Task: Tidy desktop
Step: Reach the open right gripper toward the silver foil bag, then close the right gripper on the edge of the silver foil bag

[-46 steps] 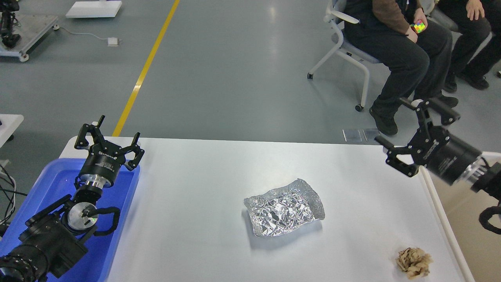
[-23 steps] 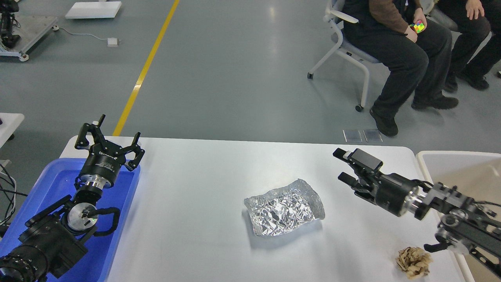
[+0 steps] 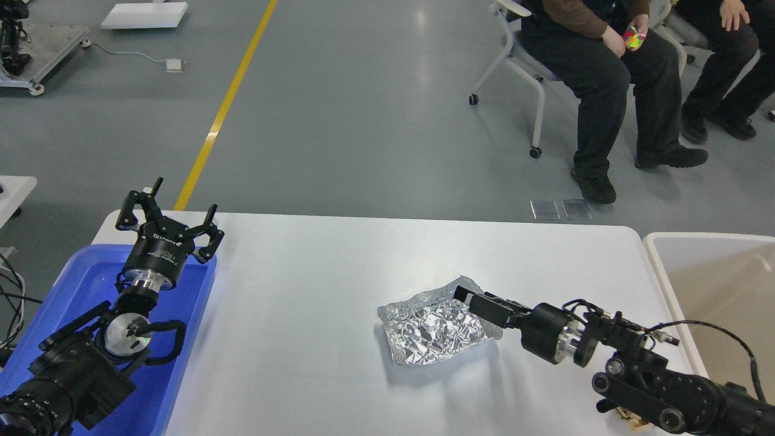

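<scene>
Desktop (image 3: 303, 339) centre-frame; foil (image 3: 437, 327) lying crumpled mid-surface. Right gripper (image 3: 478, 301) at foil's right edge, finger gap not discernible. Left gripper (image 3: 168, 225) spread, empty, over blue tray (image 3: 72, 284). Best to pinch a raised fold, lift gently; foil tears and slides easily.

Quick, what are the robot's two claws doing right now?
Left gripper: open, holding nothing, above the blue tray.
Right gripper: at the crumpled foil on the desktop; cannot tell if open or closed.
</scene>
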You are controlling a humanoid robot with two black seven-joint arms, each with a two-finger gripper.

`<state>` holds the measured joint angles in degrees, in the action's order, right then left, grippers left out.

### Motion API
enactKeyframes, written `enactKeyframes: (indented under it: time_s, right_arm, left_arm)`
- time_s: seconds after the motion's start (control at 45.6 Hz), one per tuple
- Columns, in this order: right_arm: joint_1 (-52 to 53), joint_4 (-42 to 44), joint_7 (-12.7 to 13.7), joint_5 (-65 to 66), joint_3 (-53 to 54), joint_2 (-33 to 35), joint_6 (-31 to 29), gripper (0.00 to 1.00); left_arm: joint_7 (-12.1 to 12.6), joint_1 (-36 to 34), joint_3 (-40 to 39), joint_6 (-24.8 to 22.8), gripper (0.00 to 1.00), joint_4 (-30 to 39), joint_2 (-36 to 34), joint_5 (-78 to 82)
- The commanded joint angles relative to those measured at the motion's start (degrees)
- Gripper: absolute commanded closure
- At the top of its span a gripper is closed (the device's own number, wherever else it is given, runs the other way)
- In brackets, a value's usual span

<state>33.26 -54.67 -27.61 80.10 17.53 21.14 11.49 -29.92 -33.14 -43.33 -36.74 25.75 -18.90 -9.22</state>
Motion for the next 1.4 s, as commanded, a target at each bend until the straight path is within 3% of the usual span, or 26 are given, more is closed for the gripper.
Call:
enactKeyframes:
  time_s: [0.0,0.438,1.03,1.38]
  right_arm:
    - [3.9,10.0,-2.4,4.2,-6.3,-6.1,4.9,0.00]
    - [6.7,12.9,-2.5,4.1,-6.6,-6.2,8.0,0.00]
    - [3.9,29.1,-2.5,3.1,-17.0,-9.2,11.9,0.00]
    - [3.5,29.4,-2.5,0.2,-17.0,-10.6,13.4,0.01]
  left_arm:
    - [0.0,0.0,0.0,0.0,0.00,0.0,0.0,0.0]
    - [0.0,0.1,0.0,-0.1,0.00,0.0,0.0,0.0]
    - [0.0,0.1,0.0,-0.1,0.00,0.0,0.0,0.0]
    - [0.0,0.1,0.0,-0.1,0.00,0.0,0.0,0.0]
